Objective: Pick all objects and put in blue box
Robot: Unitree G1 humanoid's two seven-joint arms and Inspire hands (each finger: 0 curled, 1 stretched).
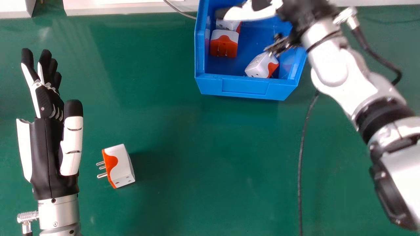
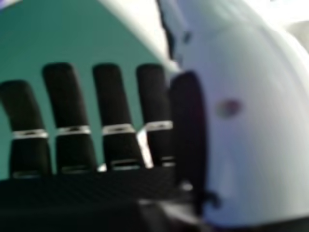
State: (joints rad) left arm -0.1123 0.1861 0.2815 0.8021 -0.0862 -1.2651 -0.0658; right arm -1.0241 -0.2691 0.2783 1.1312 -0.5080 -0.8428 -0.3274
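Observation:
Over the back right of the blue box point(image 1: 244, 86), the right hand point(image 1: 251, 13) is blurred in the head view; in the right hand view the right hand point(image 2: 110, 92) has straight fingers with nothing seen held. Inside the box lie a white and orange plug adapter point(image 1: 224, 43), a partly hidden adapter point(image 1: 228, 25) behind it, and an adapter point(image 1: 261, 65) tilted near the front right corner. Another adapter point(image 1: 119, 166) rests on the green table, prongs facing left. To its left, the open left hand point(image 1: 49, 101) points away and does not touch it.
A dark cable point(image 1: 301, 157) runs along the table point(image 1: 216, 157) to the right of centre. White panels point(image 1: 131, 8) stand along the back edge, and a thin grey cable point(image 1: 178, 11) reaches the box's left side.

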